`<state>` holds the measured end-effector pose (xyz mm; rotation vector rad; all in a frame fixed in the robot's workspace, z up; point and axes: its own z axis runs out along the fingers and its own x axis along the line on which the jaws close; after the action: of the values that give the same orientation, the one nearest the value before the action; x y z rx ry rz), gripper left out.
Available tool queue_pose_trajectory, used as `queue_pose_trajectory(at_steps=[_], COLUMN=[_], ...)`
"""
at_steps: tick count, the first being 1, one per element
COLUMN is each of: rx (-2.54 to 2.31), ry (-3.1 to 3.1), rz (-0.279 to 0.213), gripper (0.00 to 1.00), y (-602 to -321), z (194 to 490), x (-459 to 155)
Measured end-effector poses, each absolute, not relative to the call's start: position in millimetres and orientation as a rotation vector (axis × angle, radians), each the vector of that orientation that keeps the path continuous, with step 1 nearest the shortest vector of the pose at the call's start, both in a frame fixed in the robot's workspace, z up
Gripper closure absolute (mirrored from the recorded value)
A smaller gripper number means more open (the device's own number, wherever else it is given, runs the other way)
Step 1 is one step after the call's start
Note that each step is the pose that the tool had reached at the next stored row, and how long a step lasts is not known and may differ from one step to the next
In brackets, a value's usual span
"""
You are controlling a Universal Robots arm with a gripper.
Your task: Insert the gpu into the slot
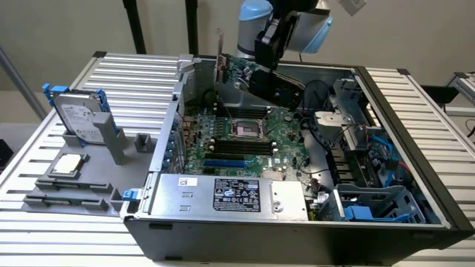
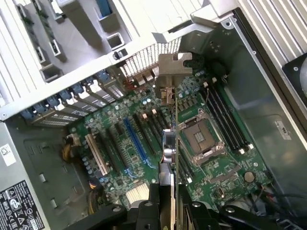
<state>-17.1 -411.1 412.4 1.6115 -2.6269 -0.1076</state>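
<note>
Insertion has not happened yet. The gpu [image 1: 239, 71] is up in the air, clamped in the end effector [image 1: 266, 55], over the far part of the open case [image 1: 297, 239]. The slot [image 1: 224, 164] lies empty on the motherboard [image 1: 252, 144], at the near side of the board close to the power supply [image 1: 222, 194]. Card and slot are well apart, with no contact between them. What looks done is the pick-up: the card is off the bench [image 1: 133, 83] and inside the outline of the case. What is left, by my reading, is the move over the slot, the lining up and the seating.

From the wrist view the gpu [image 2: 172, 120] is seen edge-on, its silver bracket [image 2: 173, 67] at the far end. The blue slot [image 2: 135, 143] runs beside it, off to one side and not under the card's edge. The two lines are clearly out of parallel. The CPU socket [image 2: 200, 139] sits on the card's other side, beside the black memory slots [image 2: 225, 120].

The arm [image 1: 256, 22] comes down from above at the back of the case, wrist tilted so the card hangs at a slant, bracket end higher and toward the exterior view's left. The end effector [image 2: 170, 208] is closed partway, its jaws pressed to either face of the thin card near its upper edge, with nothing else in them.
</note>
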Motion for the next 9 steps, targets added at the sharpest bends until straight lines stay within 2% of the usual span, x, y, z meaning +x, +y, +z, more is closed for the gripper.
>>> queue_pose_trajectory(at_steps=[9], rx=[1.821], ry=[-2.487], rz=[-0.104], gripper=[0.74], y=[-411.1], z=[402.5], x=[-17.2])
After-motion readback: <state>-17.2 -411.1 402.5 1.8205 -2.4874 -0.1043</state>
